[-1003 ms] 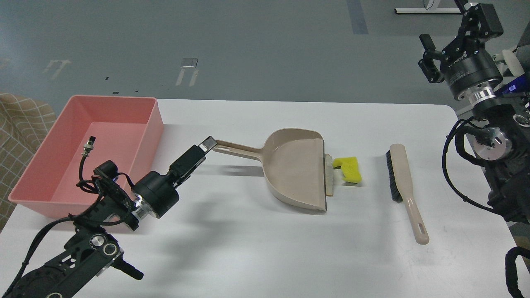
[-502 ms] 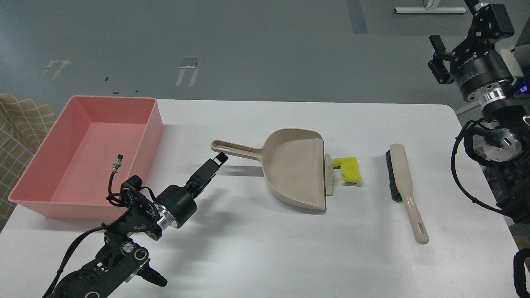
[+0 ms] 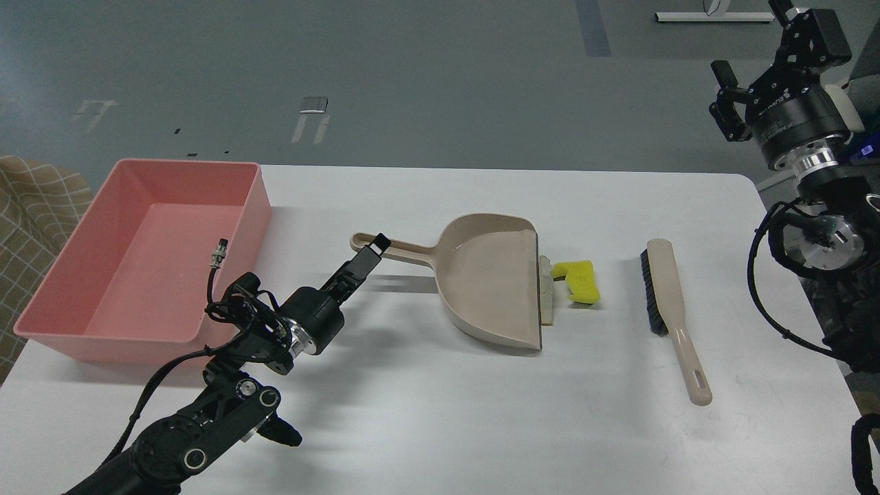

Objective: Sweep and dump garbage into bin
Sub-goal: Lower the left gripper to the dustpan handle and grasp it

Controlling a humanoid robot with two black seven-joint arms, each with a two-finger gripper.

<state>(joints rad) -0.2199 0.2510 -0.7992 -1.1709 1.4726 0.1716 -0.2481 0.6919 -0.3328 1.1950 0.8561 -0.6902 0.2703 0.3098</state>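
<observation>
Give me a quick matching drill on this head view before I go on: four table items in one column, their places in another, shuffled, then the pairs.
Items:
1. bin
2. dustpan
3. yellow chunk
4. brush

Places:
A. just off the dustpan's open edge, on its right
B. far left of the table
C. right part of the table, lying alone, bristles facing left
D. middle of the table, handle pointing left toward the left end effector

Pairs: 1-B, 2-D, 3-A, 4-C
</observation>
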